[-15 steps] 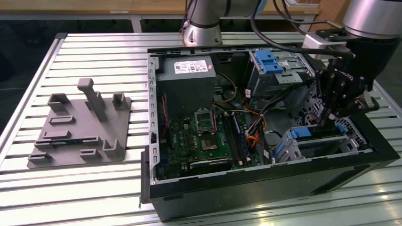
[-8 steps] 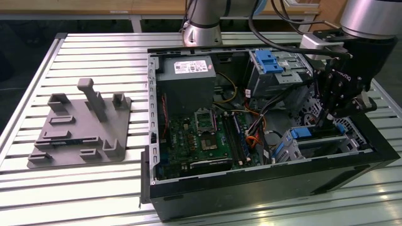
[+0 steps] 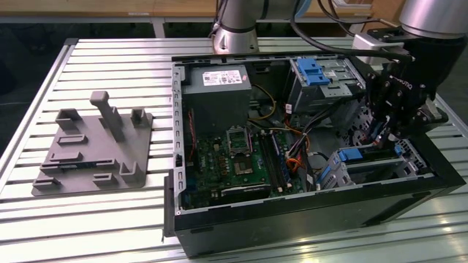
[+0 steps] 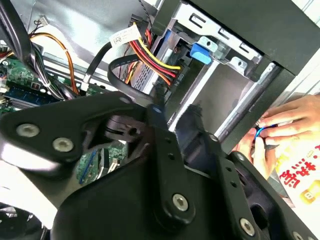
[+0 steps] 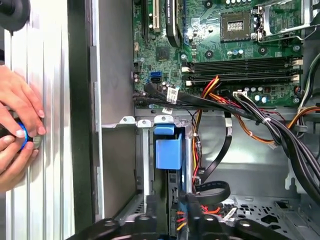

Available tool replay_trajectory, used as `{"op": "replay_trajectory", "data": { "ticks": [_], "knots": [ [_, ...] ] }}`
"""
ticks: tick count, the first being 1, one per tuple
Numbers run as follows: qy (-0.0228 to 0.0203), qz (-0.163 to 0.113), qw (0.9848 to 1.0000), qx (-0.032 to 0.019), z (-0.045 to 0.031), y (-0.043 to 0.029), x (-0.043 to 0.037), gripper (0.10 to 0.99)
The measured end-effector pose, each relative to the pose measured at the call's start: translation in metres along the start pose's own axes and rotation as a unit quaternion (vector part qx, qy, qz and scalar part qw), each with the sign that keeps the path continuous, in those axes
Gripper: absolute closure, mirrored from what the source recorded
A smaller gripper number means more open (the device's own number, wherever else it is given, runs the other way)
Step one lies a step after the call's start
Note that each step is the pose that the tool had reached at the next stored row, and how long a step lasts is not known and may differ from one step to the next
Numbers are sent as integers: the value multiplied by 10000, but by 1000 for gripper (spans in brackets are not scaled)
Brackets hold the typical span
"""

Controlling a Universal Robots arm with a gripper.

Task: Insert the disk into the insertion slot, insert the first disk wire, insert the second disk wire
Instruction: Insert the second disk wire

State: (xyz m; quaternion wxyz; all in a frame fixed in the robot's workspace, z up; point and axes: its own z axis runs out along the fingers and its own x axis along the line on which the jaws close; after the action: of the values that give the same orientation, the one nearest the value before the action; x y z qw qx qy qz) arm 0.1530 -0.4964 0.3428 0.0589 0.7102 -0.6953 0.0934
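The black computer case (image 3: 292,219) lies open on the slatted table. The disk's blue carrier (image 3: 352,154) (image 5: 168,150) (image 4: 200,52) sits inside the low grey insertion slot (image 3: 380,171) (image 5: 144,170) by the case wall at the exterior view's right. My gripper (image 3: 385,143) (image 5: 185,204) (image 4: 162,107) hangs right over that slot. Its fingers stand close together on the end of a looping black disk wire (image 5: 214,191) (image 4: 122,80), just behind the carrier. Red, yellow and orange wires (image 4: 155,62) run beside it.
A person's hands (image 5: 17,130) (image 4: 280,122) hold a small blue-ringed object outside the case wall, close to my gripper. A taller cage with a blue latch (image 3: 314,71), the power supply (image 3: 216,90) and motherboard (image 3: 234,159) occupy the case. A grey fixture plate (image 3: 95,148) lies on the exterior view's left.
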Motion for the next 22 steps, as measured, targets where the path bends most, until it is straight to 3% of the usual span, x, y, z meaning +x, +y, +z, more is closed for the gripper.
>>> {"op": "replay_trajectory", "data": {
  "ticks": [1, 5, 8, 13, 17, 22],
  "knots": [
    [-5, 0, 10000, 1, -7, 0, -1, 694],
    [-69, 5, 10000, 7, -37, -2, 0, 694],
    [-67, 5, 10000, 7, -64, -4, -61, 694],
    [-67, 5, 10000, 3, -186, -11, -63, 694],
    [-70, -8, 10000, -55, -204, -13, -82, 694],
    [-91, -59, 9996, -262, -221, -14, -140, 694]
  ]
}}
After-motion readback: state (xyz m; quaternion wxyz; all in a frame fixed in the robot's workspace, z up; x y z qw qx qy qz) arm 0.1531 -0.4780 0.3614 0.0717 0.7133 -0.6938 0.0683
